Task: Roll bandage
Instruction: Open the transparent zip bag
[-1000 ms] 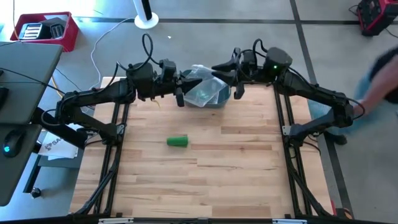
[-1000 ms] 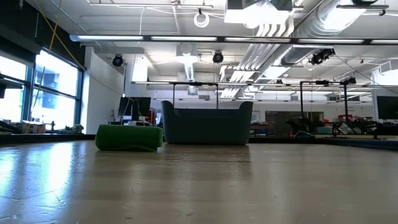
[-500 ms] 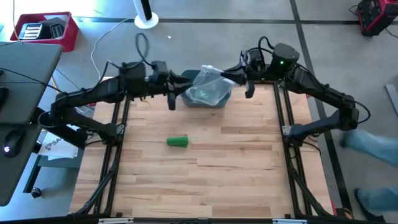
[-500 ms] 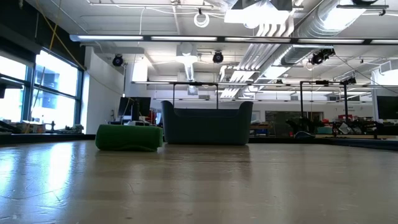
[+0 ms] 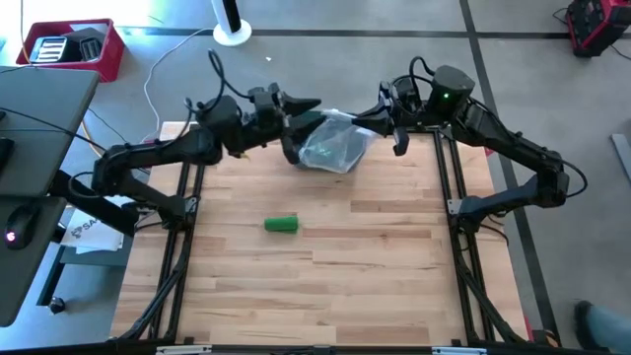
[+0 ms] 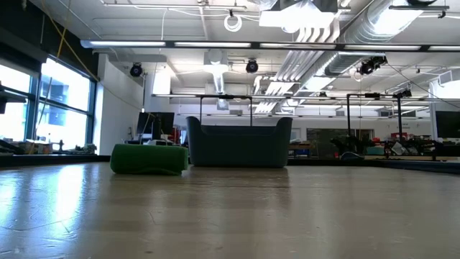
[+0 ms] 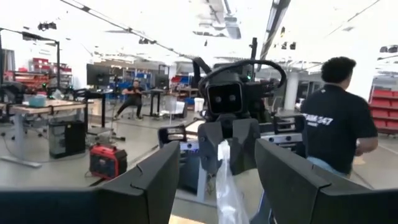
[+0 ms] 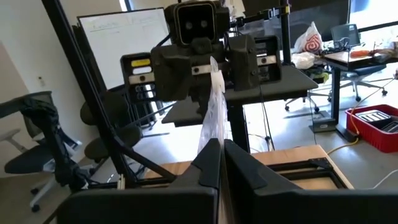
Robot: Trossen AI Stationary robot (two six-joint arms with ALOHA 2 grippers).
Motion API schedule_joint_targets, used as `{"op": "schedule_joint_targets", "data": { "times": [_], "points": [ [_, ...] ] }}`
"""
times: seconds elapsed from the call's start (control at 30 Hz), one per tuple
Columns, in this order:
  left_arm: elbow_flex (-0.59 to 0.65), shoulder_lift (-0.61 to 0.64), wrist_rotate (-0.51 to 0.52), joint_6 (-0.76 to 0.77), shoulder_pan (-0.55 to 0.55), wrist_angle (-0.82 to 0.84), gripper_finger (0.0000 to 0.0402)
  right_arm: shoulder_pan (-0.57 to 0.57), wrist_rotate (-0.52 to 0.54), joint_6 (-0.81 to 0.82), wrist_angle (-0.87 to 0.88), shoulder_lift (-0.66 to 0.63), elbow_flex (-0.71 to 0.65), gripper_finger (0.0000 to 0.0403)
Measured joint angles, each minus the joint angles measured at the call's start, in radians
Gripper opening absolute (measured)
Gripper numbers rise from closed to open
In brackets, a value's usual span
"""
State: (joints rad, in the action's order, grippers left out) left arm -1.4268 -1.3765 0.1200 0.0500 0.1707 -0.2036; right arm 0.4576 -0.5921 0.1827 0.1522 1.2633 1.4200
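On the wooden tabletop [image 5: 325, 266], a green bandage roll [image 5: 281, 226] lies alone, left of centre. At twelve o'clock a clear plastic bag [image 5: 333, 144] hangs high above a dark bin between the two arms. The right tool [image 5: 380, 115] pinches the bag's three o'clock edge. The left tool [image 5: 299, 110] sits at the bag's ten o'clock corner, fingers spread. A red crate [image 5: 71, 44] stands on the floor beyond.

The high view looks down at a slant on the whole table [image 5: 325, 256]. The low view sits at table level, facing the room. Each wrist view faces the opposite arm across a clear plastic bag [image 5: 333, 143], which probably hangs between them.
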Motion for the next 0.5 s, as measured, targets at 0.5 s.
{"op": "schedule_joint_targets", "data": {
  "times": [0.5],
  "points": [
    [0.001, -0.045, 0.007, 0.008, 0.0, -0.05, 0.0105, 0.0, 0.001, -0.006, 0.001, 0.0, 0.0, 0.0]
  ]
}}
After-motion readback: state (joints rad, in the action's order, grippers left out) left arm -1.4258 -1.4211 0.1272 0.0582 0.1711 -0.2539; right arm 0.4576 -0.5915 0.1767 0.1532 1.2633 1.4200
